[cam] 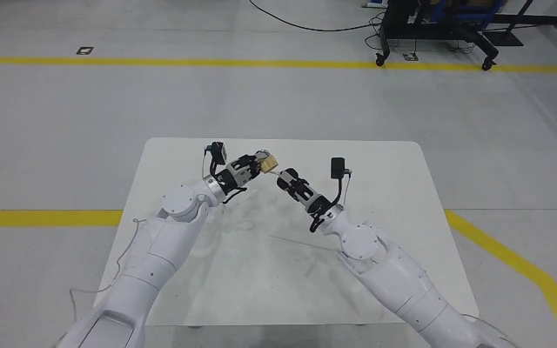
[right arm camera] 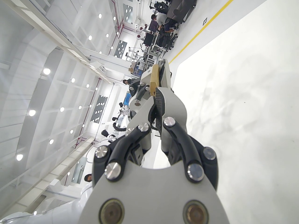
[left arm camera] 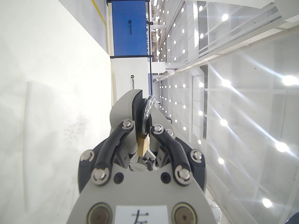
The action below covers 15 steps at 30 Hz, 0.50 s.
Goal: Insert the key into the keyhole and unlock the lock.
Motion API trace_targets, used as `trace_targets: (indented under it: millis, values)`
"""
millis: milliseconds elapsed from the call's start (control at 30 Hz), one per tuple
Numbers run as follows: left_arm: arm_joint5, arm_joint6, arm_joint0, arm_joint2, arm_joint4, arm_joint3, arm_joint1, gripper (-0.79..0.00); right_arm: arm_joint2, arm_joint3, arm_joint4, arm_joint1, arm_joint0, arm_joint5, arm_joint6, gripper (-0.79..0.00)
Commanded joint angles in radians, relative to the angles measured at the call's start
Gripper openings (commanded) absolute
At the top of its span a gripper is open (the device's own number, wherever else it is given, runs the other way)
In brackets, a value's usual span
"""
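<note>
1. The left gripper [cam: 258, 163] is clamped shut on the small rectangular brass padlock [cam: 269, 162] and holds it up off the white table [cam: 392, 174]. The brass body pokes out just past its fingertips, pointing at the other gripper. In the left wrist view a silvery curved bit [left arm camera: 148, 108], which I think is the shackle, sits between the fingers.
2. The padlock sits between the two grippers. In the right wrist view it's edge-on, just beyond the right fingertips, touching them or very nearly.
3. The right gripper [cam: 282, 177] has its fingers pinched together. I reckon they're on the key, but it's too thin to make out between the dark ribbed pads [right arm camera: 160, 104].
4. My read is that the step in hand is seating the key.
   - Hold the left gripper rock steady so the lock doesn't swing.
   - Line the key blade up with the keyway and push straight along it with light force.
   - If it jams, back off and re-align rather than shoving.
   - Only twist once it's fully seated, and roll the right wrist about the key's own axis so nothing levers sideways.
5. On containers, the keyhole is the only thing here that holds anything. I can't tell whether the key tip is in it yet.
</note>
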Motion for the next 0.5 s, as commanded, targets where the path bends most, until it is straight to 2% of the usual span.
trace_targets:
  millis: [0, 467]
  values:
    - [0.001, 0.001, 0.002, -0.002, 0.001, -0.002, -0.001, -0.785, 0.006, -0.004, -0.002, -0.002, -0.007, 0.000, -0.001, -0.785]
    - [0.009, -0.002, 0.010, -0.017, 0.013, -0.008, -0.007, -0.785, 0.019, 0.017, -0.026, -0.026, -0.007, 0.007, -0.008, -0.785]
